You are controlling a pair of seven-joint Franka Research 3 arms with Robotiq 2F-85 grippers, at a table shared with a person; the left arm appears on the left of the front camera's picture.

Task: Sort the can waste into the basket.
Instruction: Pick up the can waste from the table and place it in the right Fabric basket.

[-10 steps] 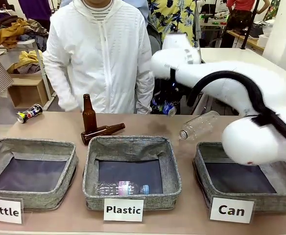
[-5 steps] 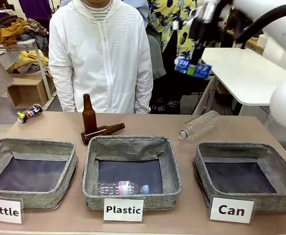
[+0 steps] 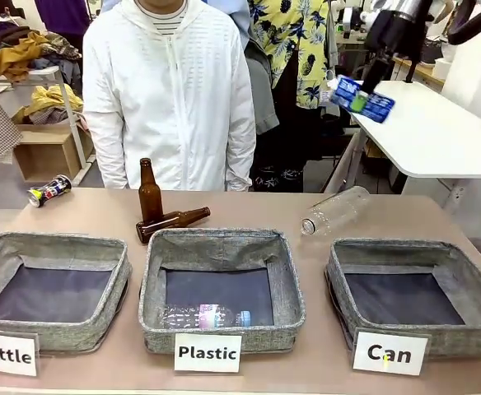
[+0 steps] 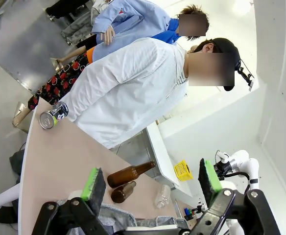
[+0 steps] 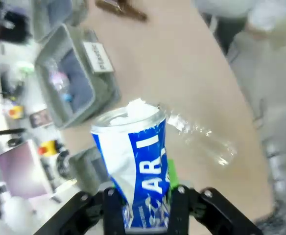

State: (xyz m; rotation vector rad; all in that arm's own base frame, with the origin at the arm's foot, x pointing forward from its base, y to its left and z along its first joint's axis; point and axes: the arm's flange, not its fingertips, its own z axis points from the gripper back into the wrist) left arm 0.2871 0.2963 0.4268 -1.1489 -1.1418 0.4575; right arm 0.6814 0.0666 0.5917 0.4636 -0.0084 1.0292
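Right fingers: upper right of the front view, high above the table, clamped on the blue can. The can is tilted there, its lower end toward frame right. In the right wrist view it stands up from between the fingers, dented, silver top toward the camera, and a green pad presses its right side.

Left fingers: apart, green pads facing each other at the bottom of the left wrist view, with nothing between them.

Black can: lying on its side on the table at far left of the front view, well apart from everything else.

Basket: lower right of the front view, behind the white "Can" card. Only its dark lining shows inside.

Other items:
- "Plastic" bin, centre, holds one clear bottle lying near its front wall.
- "Bottle" bin, lower left, shows dark lining only.
- Upright brown bottle stands behind the gap between the left and centre bins. A second brown bottle lies just beside its base, neck toward frame right.
- A second clear bottle lies on the table behind the basket, tilted, mouth toward the centre bin.

Person in a white jacket stands at the far edge, upper centre-left, arms down.
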